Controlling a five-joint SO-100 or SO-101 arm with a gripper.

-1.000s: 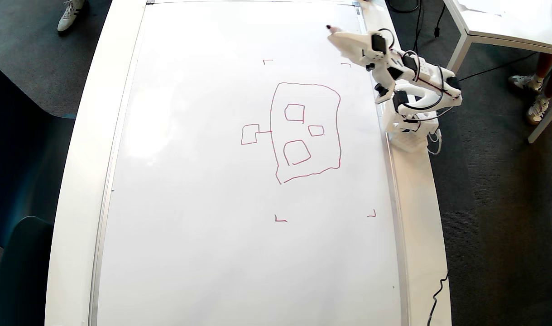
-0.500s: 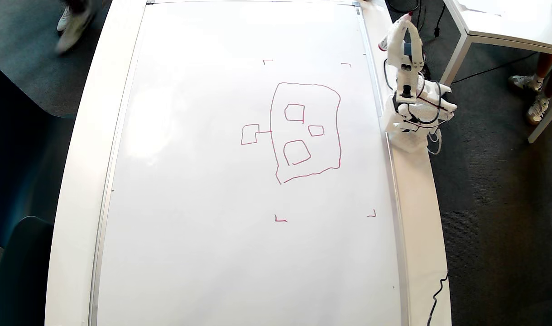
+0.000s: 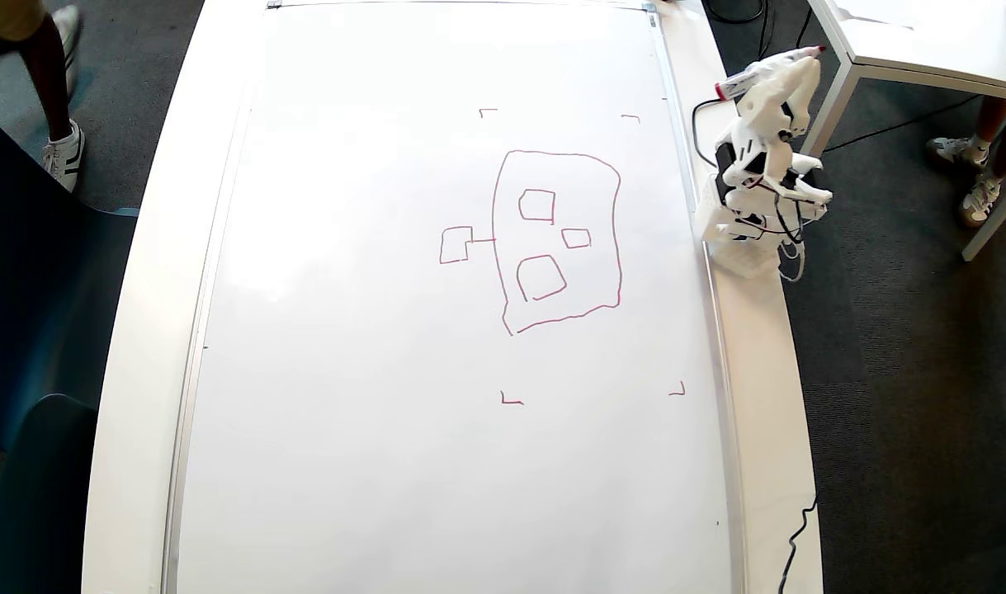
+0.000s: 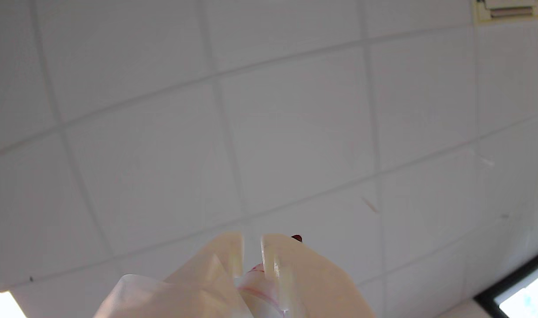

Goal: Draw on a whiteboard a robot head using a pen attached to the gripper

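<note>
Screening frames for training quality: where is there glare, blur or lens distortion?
Overhead view: soft glare on the whiteboard; its edges bow, so a wide lens; a walking leg is motion-blurred. Wrist view: the claw is overexposed and soft, and the ceiling tile lines curve.

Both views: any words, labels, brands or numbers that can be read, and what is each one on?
None can be read.
Whiteboard: no writing, only the red robot head drawing and four small red corner marks.
Pen: red band and red end, any print too small to read.
Tool: plain, no label.
Wrist view: bare ceiling tiles; a fitting at the top right is too blurred to read.
</note>
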